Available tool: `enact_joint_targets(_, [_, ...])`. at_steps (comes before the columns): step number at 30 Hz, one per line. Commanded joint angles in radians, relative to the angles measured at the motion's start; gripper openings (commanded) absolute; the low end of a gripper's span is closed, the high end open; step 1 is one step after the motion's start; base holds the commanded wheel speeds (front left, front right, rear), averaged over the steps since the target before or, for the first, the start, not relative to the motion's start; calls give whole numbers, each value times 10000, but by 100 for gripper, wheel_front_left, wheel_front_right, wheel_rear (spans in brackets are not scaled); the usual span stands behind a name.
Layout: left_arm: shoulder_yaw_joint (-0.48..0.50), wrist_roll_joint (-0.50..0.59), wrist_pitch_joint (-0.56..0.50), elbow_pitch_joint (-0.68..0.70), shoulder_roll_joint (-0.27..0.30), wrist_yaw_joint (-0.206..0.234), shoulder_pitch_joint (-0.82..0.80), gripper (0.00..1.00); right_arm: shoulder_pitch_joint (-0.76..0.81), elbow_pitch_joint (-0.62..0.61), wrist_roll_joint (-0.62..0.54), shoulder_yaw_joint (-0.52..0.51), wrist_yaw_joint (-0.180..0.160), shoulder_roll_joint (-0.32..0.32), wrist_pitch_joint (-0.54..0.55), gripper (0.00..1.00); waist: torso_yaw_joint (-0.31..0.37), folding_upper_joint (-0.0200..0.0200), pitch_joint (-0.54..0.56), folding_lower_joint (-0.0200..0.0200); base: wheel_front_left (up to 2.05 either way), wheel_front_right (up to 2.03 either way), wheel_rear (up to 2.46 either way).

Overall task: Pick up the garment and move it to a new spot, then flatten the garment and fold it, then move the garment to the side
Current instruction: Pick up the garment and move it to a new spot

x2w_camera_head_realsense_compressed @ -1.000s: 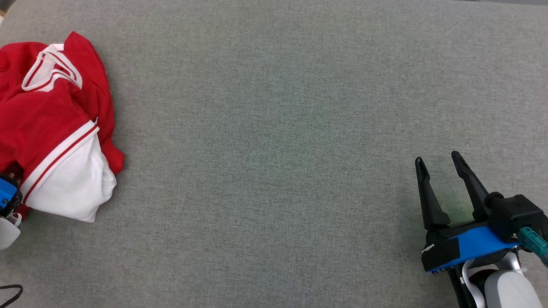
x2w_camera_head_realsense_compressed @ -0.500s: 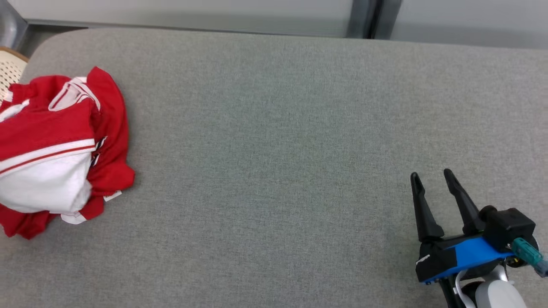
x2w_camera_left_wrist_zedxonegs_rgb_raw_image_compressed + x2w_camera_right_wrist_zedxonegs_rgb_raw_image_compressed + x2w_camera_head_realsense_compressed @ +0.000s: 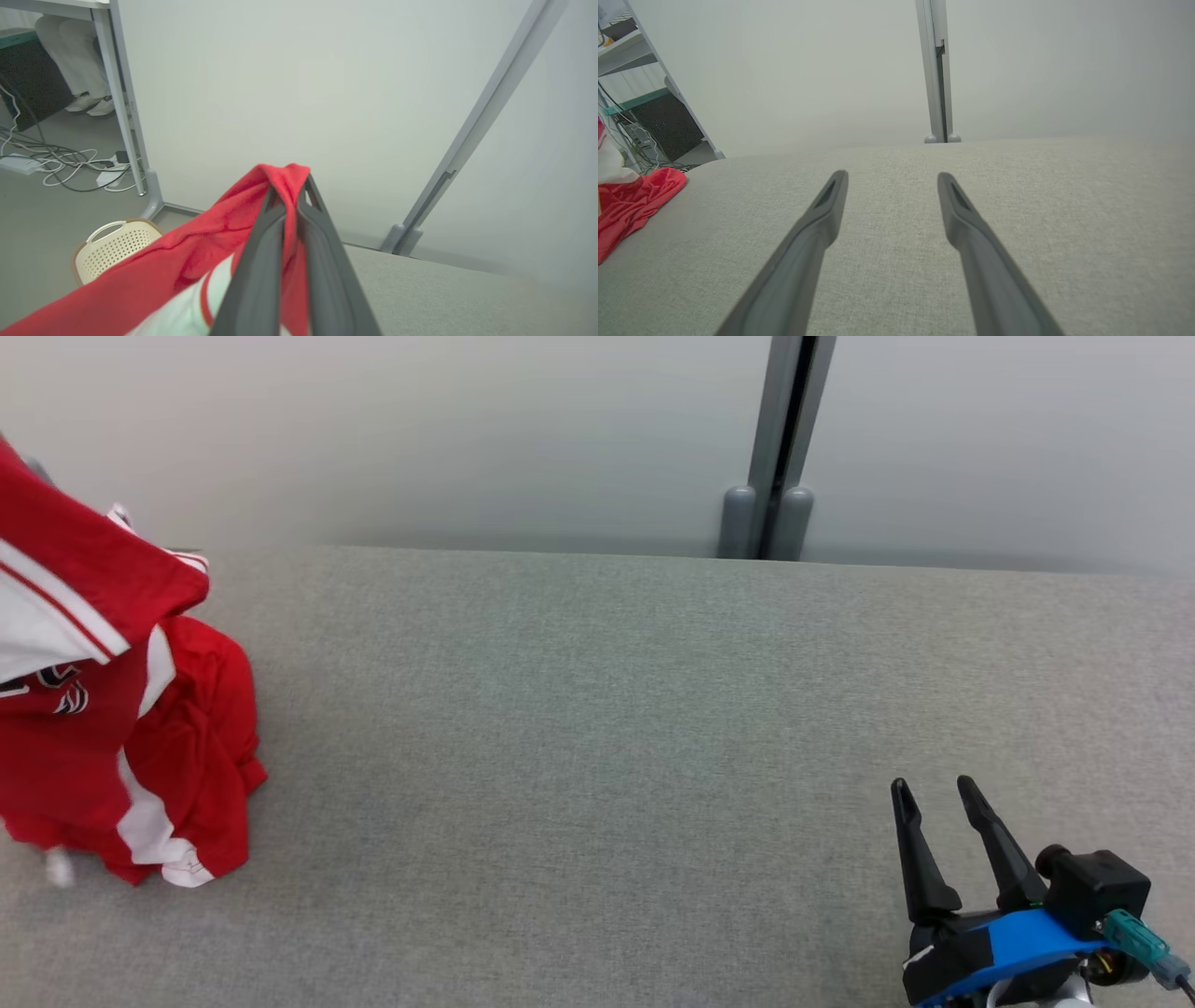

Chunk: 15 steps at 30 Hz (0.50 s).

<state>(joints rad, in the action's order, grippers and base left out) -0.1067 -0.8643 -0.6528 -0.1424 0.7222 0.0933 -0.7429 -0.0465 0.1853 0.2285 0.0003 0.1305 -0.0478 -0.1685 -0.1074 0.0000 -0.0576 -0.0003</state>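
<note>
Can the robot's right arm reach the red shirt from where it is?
Maybe, with a long stretch. Only bare table lies between the open right gripper and the shirt, but the shirt hangs far to the left, pinched in the left gripper.

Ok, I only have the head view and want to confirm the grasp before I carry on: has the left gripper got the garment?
Observer: Yes. In the left wrist view the left gripper is shut on a fold of the garment, with red cloth pinched between its two fingers near the tips.
Operator: Anything off to the left I should avoid?
Observer: A cream perforated basket stands on the floor, off the table.
Operator: Anyone nearby?
Observer: A person's feet show under a desk farther back.
</note>
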Motion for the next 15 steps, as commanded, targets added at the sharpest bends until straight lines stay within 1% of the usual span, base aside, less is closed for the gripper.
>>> enact_joint_targets(1, [-176,-2,-75,236,-259,11,-235,0,143,48,44,29,5,-45,-60,100,321,0,286,3,0,0,0])
enact_joint_targets(4, [-534,74,-188,828,-575,14,-700,0,198,135,131,34,5,-46,-90,100,610,0,478,3,0,0,0])
enact_joint_targets(9, [-1169,162,-411,1624,-1014,-173,-1283,0,208,170,185,87,5,-49,-81,100,1266,0,620,3,0,0,0])
enact_joint_targets(15, [-1635,49,-597,2140,-1523,-190,-1602,0,203,172,259,168,5,-42,-73,100,2121,0,576,3,0,0,0])
